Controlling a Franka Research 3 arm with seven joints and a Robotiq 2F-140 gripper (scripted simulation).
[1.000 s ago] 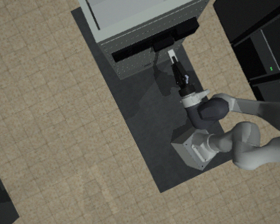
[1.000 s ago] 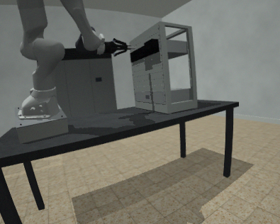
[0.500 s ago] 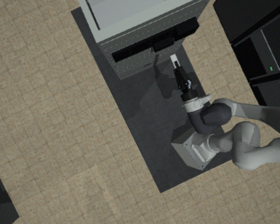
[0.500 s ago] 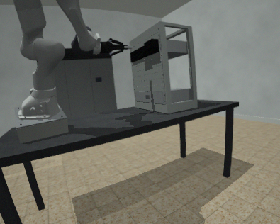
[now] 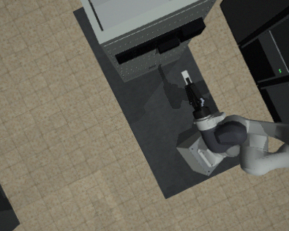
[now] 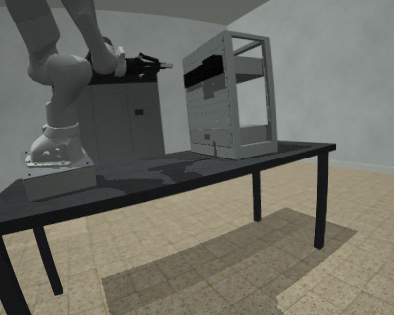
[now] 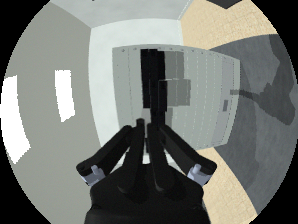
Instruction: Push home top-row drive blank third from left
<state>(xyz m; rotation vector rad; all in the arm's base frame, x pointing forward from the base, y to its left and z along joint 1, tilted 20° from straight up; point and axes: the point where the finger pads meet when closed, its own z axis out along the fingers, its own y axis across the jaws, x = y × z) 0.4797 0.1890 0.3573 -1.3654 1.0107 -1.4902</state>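
Note:
The grey rack (image 5: 137, 69) (image 6: 251, 135) stands on the dark table, and its storage chassis shows as a black band of drive blanks (image 5: 137, 52) (image 6: 202, 74) (image 7: 154, 72) across the upper front. Seen from above, a dark blank (image 5: 168, 46) stands out near the middle-right of the band and a larger dark part (image 5: 192, 29) stands out at its right end. I cannot tell their rows. My gripper (image 5: 186, 77) (image 6: 166, 65) (image 7: 146, 114) is shut and empty. It points at the front from a clear distance and touches nothing.
The arm's base block (image 5: 199, 157) (image 6: 57, 176) sits on the table (image 6: 266, 155) near its other end. Dark cabinets (image 5: 272, 44) (image 6: 122, 120) stand beyond the table. A thin upright shadow of my gripper falls at the rack's front foot.

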